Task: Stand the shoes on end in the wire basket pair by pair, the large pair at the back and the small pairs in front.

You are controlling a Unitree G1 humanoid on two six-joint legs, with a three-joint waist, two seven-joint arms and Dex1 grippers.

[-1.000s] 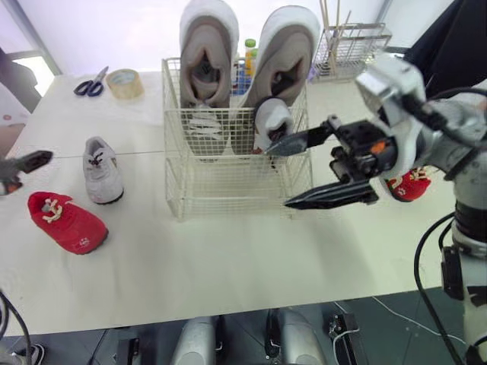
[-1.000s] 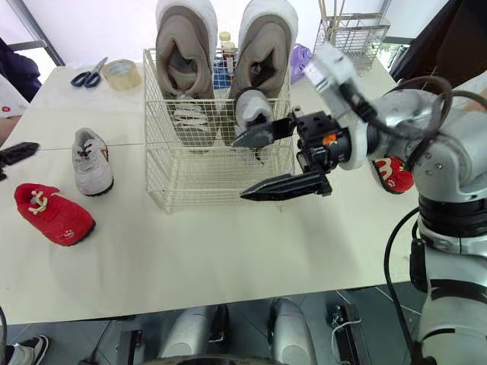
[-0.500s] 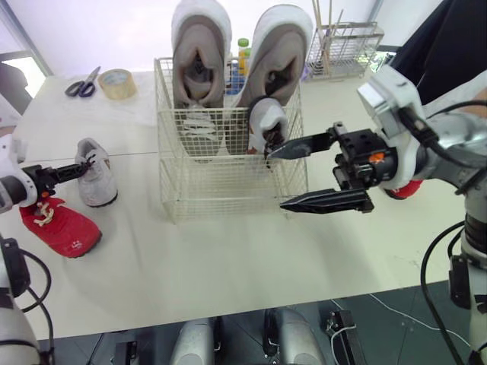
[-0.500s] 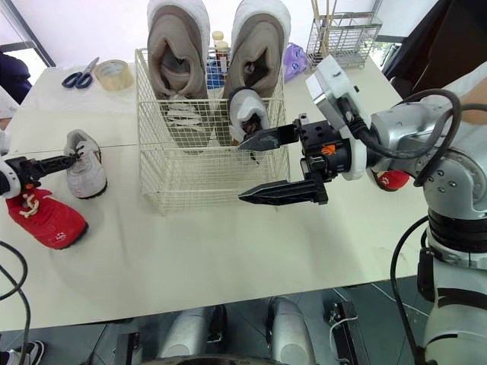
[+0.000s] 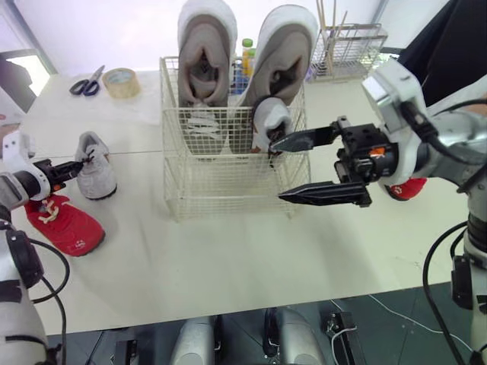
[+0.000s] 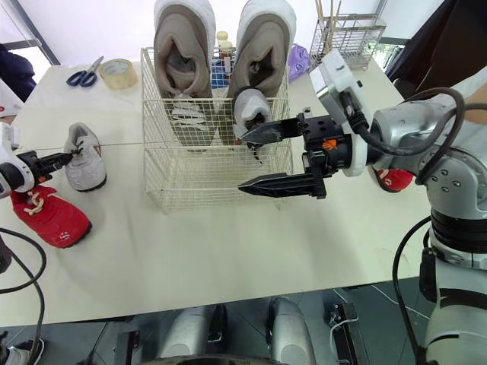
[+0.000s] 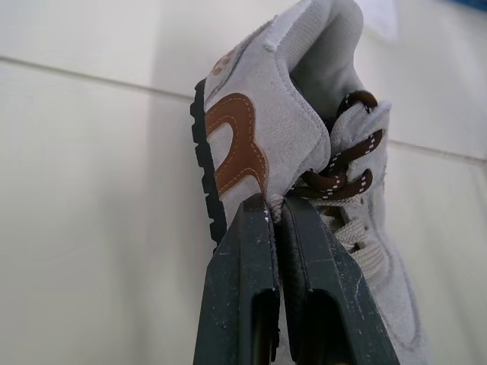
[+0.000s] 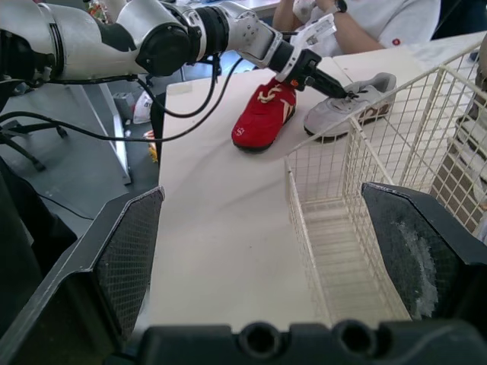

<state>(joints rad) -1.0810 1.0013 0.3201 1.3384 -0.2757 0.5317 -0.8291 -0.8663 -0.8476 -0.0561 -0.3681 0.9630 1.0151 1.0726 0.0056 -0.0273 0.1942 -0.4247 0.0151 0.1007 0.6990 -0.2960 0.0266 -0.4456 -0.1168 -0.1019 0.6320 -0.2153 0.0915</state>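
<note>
A white wire basket (image 5: 228,194) stands mid-table with the large grey pair (image 5: 204,53) upright at its back. One small grey shoe (image 5: 270,122) stands in front of them on the right. Its mate, the small grey shoe (image 5: 95,169), lies on the table at the left. My left gripper (image 5: 76,165) is shut on that shoe's side by the laces (image 7: 304,114). A red shoe (image 5: 65,224) lies just in front of it, and another red shoe (image 5: 407,188) lies behind my right arm. My right gripper (image 5: 278,170) hangs open at the basket's front right corner, holding nothing.
Scissors (image 5: 86,82) and a tape roll (image 5: 122,82) lie at the back left. Bottles (image 5: 247,52) stand behind the basket, and a wire rack (image 5: 350,49) is at the back right. A person in white (image 8: 358,19) sits beyond the table's left end.
My left gripper has come in from the left to the small grey shoe and shut on its side. The right gripper has stayed open in about the same place.
</note>
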